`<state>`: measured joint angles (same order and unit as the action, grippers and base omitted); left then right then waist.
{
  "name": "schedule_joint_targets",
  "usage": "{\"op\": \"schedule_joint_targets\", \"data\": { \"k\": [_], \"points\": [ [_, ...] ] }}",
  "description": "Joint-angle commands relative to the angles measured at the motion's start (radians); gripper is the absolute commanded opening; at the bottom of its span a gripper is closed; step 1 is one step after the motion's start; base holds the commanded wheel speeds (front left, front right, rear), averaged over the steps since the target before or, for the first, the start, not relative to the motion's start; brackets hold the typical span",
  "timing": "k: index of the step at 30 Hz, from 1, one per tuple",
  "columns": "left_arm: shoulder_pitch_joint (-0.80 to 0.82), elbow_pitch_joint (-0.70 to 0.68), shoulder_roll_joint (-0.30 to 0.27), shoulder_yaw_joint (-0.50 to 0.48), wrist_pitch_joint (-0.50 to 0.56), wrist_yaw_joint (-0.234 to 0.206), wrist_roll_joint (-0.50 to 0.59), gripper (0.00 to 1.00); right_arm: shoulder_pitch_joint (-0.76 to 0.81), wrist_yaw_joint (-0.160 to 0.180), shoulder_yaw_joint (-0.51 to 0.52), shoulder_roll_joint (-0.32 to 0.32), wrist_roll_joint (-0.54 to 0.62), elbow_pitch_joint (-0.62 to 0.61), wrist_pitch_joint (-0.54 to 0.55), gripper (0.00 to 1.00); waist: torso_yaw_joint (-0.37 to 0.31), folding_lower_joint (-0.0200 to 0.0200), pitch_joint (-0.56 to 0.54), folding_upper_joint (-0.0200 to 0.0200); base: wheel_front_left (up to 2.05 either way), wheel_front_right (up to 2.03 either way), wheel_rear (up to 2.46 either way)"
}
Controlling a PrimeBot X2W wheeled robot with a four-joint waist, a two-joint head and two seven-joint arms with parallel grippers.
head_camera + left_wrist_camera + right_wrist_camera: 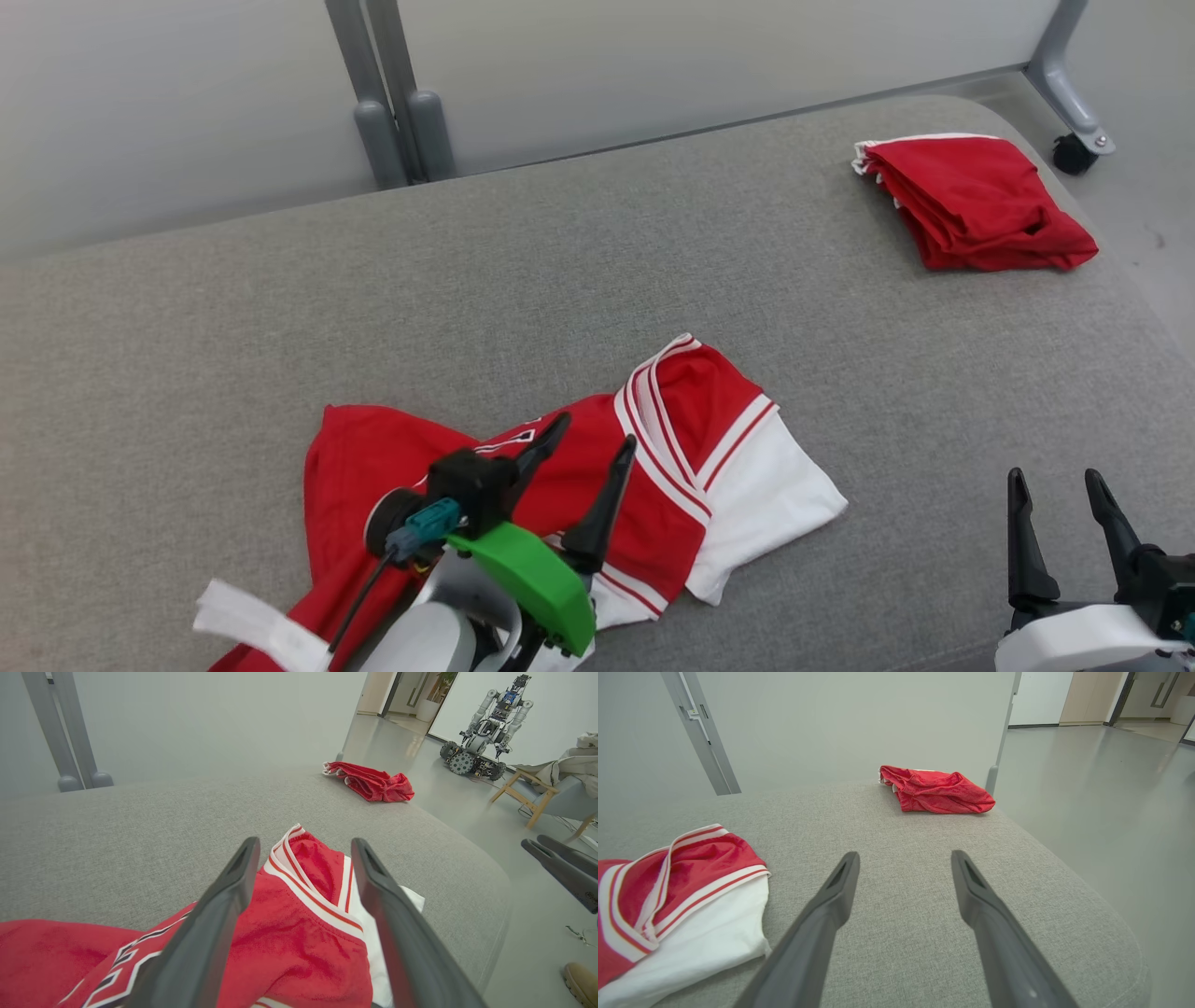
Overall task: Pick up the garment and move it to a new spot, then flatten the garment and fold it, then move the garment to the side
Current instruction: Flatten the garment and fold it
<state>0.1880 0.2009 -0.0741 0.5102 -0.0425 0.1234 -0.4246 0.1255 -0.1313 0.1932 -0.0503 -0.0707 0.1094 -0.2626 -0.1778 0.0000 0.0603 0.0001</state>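
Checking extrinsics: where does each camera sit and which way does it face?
Head view: on the head, facing forward and down at the grey cushion; open left gripper over the red-and-white jersey, open right gripper lower right.
Left wrist view: on the left wrist, facing along its own fingers over the jersey; right gripper's fingers at the right edge.
Right wrist view: on the right wrist, facing along its fingers across the cushion, jersey at left.
Shared: all three see the folded red garment at the cushion's far end.

garment (644,523): lower part behind left pincer (596,430), cut by bottom edge | right pincer (1055,477): base cropped
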Motion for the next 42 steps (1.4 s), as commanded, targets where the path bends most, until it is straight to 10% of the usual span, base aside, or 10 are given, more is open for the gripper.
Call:
{"op": "schedule_joint_targets", "data": {
  "k": [1, 42],
  "points": [
    [0.042, 0.03, -0.001, 0.024, 0.019, 0.004, -0.011, 1.0, -0.014, 0.001, -0.002, -0.001, -0.012, -0.002, -0.003, 1.0, -0.053, 0.0, 0.056, -0.0001, 0.0, 0.0, 0.0],
    [0.348, 0.453, -0.066, 0.511, 0.172, 0.008, -0.236, 1.0, -0.05, 0.001, -0.022, -0.001, -0.039, 0.018, -0.003, 1.0, -0.116, 0.0, 0.113, -0.0001, 0.0, 0.0, 0.0]
  ]
}}
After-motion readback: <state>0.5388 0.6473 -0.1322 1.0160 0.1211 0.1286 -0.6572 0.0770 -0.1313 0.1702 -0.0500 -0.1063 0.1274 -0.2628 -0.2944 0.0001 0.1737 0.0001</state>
